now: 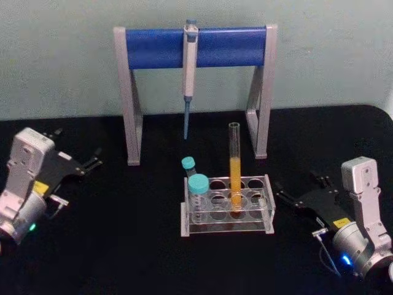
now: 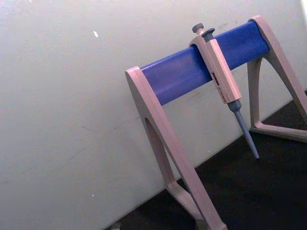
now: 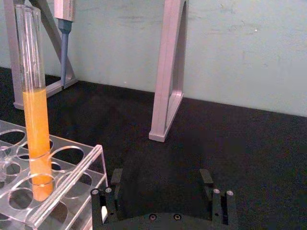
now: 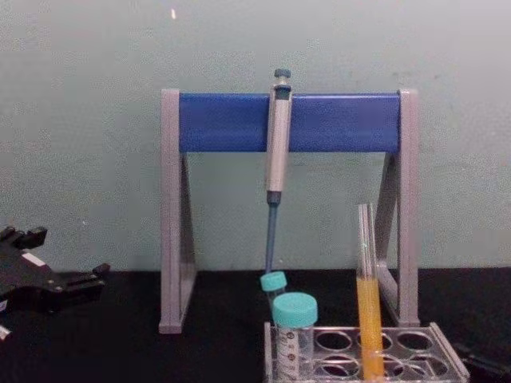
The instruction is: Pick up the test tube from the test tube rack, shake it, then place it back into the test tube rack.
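A lab: pipette [image 1: 190,67] on stand [image 1: 153,49], test tube rack [image 1: 261,203].

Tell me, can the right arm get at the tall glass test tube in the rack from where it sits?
Probably yes. The right gripper sits beside the test tube rack, jaws open, pointing past the rack's right side, with the test tube off to the left. The tube's upper part stands free above the rack, with the rack's right end between.
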Controlling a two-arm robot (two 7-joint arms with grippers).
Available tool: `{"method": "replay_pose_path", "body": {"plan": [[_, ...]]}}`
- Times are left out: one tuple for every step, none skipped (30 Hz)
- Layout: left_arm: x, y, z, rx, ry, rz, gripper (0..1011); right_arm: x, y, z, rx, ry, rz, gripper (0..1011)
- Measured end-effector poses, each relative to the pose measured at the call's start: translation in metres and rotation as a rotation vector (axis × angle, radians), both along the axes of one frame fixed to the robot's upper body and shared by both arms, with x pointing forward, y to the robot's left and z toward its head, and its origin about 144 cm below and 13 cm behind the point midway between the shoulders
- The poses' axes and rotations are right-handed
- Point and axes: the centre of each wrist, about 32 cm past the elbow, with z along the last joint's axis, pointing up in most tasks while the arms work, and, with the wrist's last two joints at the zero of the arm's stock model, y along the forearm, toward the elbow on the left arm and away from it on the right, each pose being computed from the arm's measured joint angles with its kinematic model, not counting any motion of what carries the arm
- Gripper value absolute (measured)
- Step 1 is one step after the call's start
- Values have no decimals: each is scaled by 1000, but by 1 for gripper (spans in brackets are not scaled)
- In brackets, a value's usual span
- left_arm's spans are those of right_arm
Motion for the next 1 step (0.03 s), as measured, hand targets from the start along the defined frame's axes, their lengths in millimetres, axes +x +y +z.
{"method": "replay_pose_path", "body": {"plan": [[0, 0, 0, 0, 0, 0, 1001, 0, 0, 0, 0, 0, 0, 1000]]}}
